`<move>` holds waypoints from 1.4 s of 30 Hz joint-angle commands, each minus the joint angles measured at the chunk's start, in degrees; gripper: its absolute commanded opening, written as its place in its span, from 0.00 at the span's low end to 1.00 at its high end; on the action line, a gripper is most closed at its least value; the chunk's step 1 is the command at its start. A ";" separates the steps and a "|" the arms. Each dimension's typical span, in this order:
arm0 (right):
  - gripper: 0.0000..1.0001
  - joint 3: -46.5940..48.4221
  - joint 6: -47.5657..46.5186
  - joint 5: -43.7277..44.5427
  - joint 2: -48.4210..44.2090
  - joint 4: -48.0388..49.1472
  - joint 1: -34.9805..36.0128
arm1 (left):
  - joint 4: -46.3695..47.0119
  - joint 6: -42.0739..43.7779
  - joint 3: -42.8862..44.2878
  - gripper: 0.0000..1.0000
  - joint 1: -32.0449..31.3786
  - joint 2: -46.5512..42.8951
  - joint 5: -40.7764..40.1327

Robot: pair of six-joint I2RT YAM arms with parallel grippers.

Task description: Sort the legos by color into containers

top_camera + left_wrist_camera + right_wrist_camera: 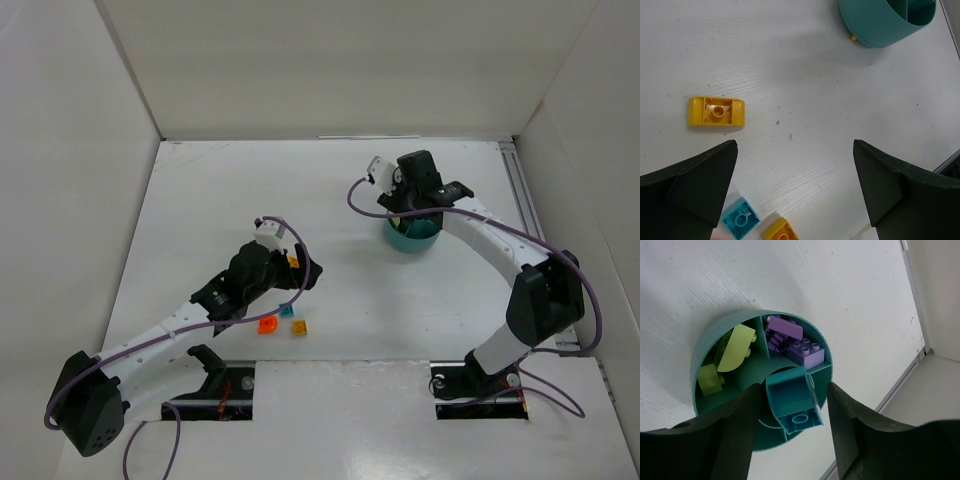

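Only the right wrist view showed the right gripper part-open around a loose teal brick above the cup. The left gripper gaped empty.

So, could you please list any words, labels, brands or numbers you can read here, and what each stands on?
None: no readable text in any view. The teal cup, the yellow brick, the purple bricks and the table show no lettering, label or number.

White arm links with black joints, purple cables, matte black end effector fingers
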 commanded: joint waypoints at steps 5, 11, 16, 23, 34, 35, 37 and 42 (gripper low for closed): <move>0.55 3.24 0.76 0.73 1.04 -0.89 0.26 | 0.31 0.90 1.59 1.00 0.23 -1.32 -1.53; 0.51 2.71 0.76 2.04 0.51 -0.89 -0.27 | 0.31 0.90 1.59 1.00 0.23 -1.32 -1.53; 0.31 1.49 0.76 2.05 -0.62 0.43 -0.27 | 0.31 0.90 1.59 1.00 0.23 -1.84 -2.06; 0.21 -0.62 0.76 0.73 -4.57 4.99 -0.79 | -0.22 0.90 1.59 1.00 0.23 -2.37 -2.06; 0.17 -20.39 0.24 -28.24 -20.14 34.60 -12.92 | -0.22 0.37 1.59 1.00 0.23 -2.90 -2.58; 0.17 -21.45 0.24 -33.67 -20.84 36.62 -13.88 | 0.31 0.37 1.59 1.00 0.23 -2.90 -2.58; 0.17 -24.17 0.85 -39.58 -20.84 42.33 -16.70 | 0.31 0.37 1.59 1.00 0.23 -2.90 -1.97; 0.17 -28.31 4.46 -56.72 -18.29 53.94 -20.66 | 1.54 0.37 2.11 1.00 0.23 -2.37 -1.44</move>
